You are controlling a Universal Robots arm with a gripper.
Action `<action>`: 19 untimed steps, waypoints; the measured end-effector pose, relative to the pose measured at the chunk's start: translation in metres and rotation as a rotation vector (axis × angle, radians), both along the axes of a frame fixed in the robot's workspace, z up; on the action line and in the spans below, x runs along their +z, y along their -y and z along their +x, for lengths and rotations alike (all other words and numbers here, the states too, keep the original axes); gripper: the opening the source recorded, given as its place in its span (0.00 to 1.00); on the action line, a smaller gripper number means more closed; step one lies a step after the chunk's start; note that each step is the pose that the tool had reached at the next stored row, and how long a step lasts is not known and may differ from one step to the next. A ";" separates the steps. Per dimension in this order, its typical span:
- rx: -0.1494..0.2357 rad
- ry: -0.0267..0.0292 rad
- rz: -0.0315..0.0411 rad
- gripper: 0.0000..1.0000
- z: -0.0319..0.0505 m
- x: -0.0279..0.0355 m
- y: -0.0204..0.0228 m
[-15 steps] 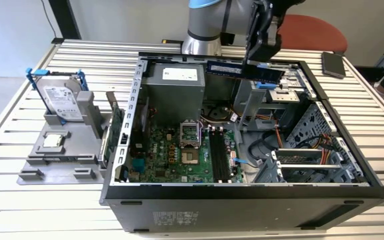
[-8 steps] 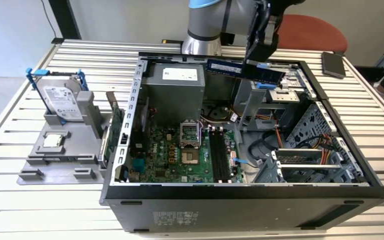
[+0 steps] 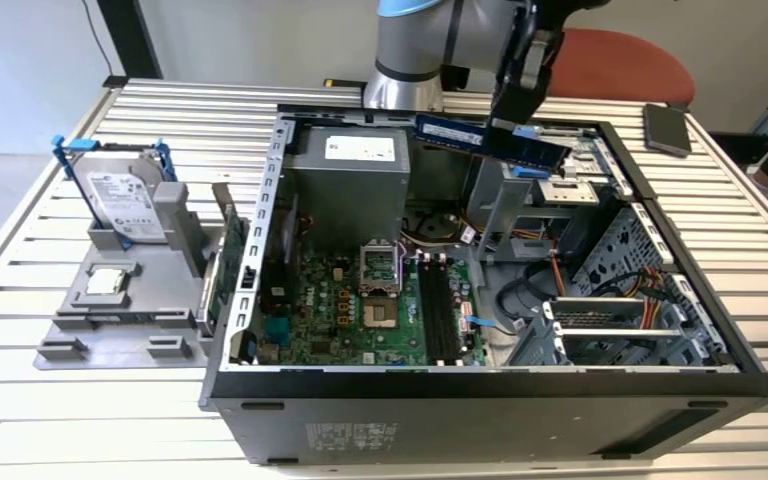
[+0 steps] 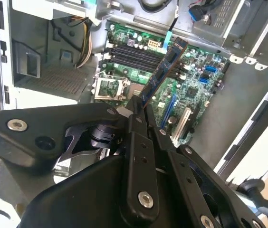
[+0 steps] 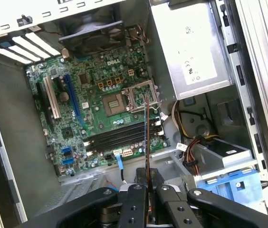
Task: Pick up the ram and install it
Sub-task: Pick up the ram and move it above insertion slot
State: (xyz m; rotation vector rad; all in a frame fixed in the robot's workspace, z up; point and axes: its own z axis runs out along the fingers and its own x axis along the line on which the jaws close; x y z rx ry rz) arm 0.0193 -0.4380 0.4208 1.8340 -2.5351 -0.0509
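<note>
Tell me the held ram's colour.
The ram is dark blue with black chips; clearest in the exterior view.

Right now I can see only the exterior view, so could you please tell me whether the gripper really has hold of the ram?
Observer: Yes. In the exterior view the gripper is shut on the ram near its middle, and the stick juts out on both sides of the fingertips.
Operator: Thank you. How does it sit against the memory slots?
Observer: In the first wrist view the ram shows edge-on as a thin line running across the memory slots. It is held clear of the board and is not seated in any slot.
Operator: Are those slots free?
Observer: In both wrist views they look empty, with no stick in any of them.
</note>
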 end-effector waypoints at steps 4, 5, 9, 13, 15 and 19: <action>-0.034 0.0000 0.0001 0.00 0.0000 -0.0001 0.0000; -0.043 0.0000 0.0001 0.00 0.0000 0.0000 0.0000; -0.077 0.0000 0.0000 0.00 0.0000 0.0000 0.0000; -0.110 0.0000 -0.0001 0.00 0.0000 0.0000 0.0000; -0.125 0.0000 0.0000 0.00 0.0000 0.0000 0.0000; -0.157 0.0000 0.0001 0.00 0.0000 0.0000 0.0000</action>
